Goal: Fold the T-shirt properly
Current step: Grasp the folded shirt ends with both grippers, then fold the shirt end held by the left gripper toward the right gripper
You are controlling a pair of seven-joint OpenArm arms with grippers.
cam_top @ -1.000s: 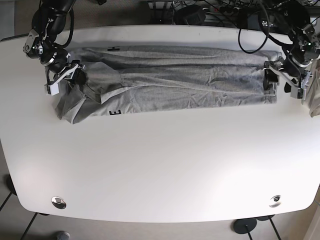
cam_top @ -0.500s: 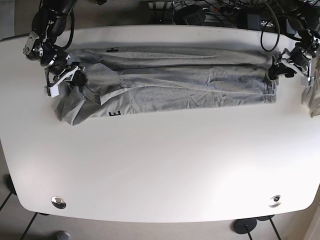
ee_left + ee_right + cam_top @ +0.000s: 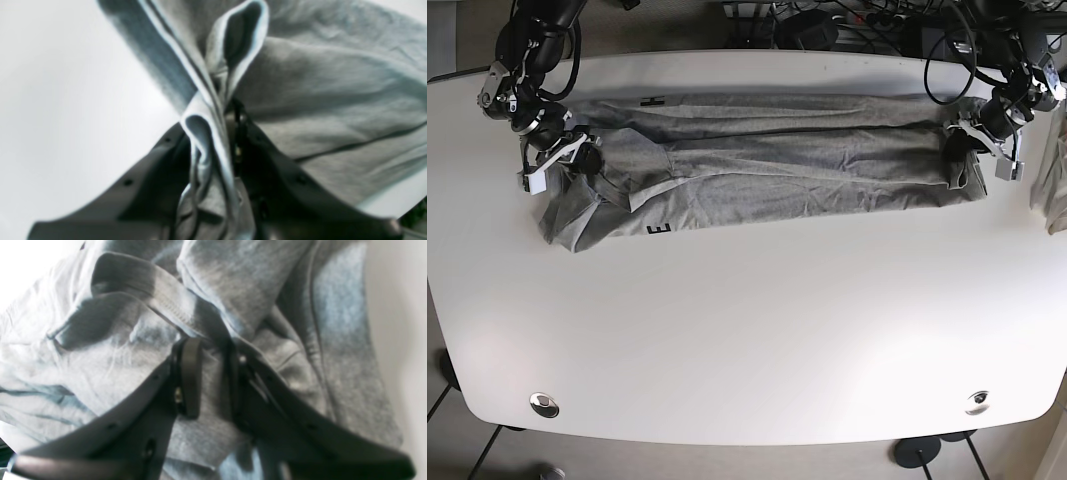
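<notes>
Nearest us, we've got a broad bare stretch of the white rounded tabletop [image 3: 747, 340], open all the way from the front rim up to the cloth, with only two small round metal fittings [image 3: 544, 404] near the front corners.

Moving up, the grey cotton T-shirt [image 3: 777, 170] lies folded lengthwise into a long band across the far half of the table, running almost from side to side. Its near edge is fairly straight on the base view's right and sags into a loose lobe on that view's left, where a black printed letter [image 3: 657, 228] shows at the fold.

At the band's end on the base view's right, we see the black left gripper [image 3: 967, 150] at the hem; in the left wrist view [image 3: 217, 133] its jaws are pinched on bunched folds of fabric, with clear white table beside it. Little room remains between that end and the table's side rim.

At the opposite end, the black right gripper [image 3: 577, 155] sits in the crumpled sleeve area; from its wrist camera [image 3: 210, 373] the jaws are slightly apart over the cloth.

Farthest off, dark tangled cables [image 3: 847, 25] lie behind the table's back edge.
</notes>
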